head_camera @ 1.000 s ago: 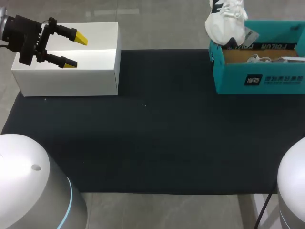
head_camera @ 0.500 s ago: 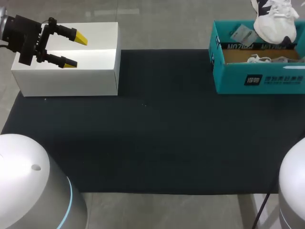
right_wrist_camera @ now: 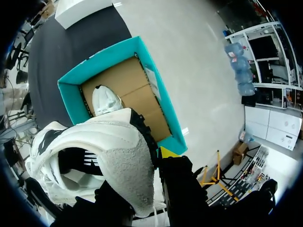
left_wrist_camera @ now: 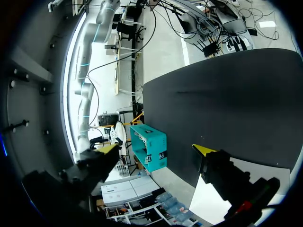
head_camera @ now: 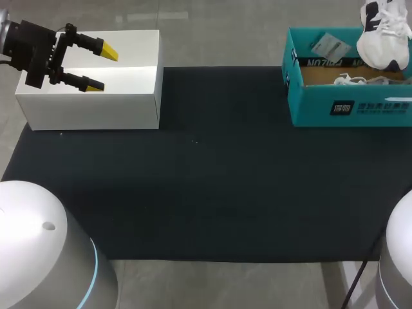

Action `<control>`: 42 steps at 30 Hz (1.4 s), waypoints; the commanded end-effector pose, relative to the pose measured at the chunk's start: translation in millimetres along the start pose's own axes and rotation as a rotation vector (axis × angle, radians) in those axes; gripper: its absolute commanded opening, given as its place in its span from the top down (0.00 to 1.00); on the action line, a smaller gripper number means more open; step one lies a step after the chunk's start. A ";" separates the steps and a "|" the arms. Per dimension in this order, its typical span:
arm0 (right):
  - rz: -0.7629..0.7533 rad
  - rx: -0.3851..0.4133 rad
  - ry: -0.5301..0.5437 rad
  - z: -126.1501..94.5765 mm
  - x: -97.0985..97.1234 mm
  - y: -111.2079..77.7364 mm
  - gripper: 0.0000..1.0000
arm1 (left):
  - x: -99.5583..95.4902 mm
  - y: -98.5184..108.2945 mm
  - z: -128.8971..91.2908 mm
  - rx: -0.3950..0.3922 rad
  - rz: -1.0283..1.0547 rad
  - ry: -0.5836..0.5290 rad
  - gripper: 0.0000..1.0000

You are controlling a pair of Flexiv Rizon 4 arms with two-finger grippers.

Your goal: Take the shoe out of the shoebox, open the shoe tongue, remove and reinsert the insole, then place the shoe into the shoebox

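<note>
Item: white shoe (head_camera: 384,35), held above the shoebox (head_camera: 347,106), far right; right end effector (right_wrist_camera: 150,165) is clamped on its heel. Spread wide and empty: left end effector (head_camera: 95,65). Advice: shoe is best kept clear of box walls, then lowered into shoebox.

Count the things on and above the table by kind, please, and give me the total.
White shoes: 2, the held shoe and the second shoe lying in the teal shoebox.
Boxes: 2, the teal shoebox and the white box.
Paper tags: 1, the paper tag inside the shoebox.
Mats: 1, the black mat.
Total: 6.
</note>
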State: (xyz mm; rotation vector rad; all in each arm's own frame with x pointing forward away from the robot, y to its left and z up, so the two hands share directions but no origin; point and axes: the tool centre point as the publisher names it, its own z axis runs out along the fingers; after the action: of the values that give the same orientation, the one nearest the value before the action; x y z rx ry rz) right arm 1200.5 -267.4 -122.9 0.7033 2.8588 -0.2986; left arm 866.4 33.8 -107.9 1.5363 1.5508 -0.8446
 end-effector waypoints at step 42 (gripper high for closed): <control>1.112 0.028 0.253 43.8 -68.5 -50.1 1.00 | -0.2 0.7 -0.5 0.002 0.000 0.004 0.00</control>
State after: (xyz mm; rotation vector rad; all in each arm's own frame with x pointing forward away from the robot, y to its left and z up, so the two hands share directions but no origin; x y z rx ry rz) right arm 1228.1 -344.6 -148.3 1.8350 2.1937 -0.1774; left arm 866.4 33.8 -107.9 1.5363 1.5508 -0.8446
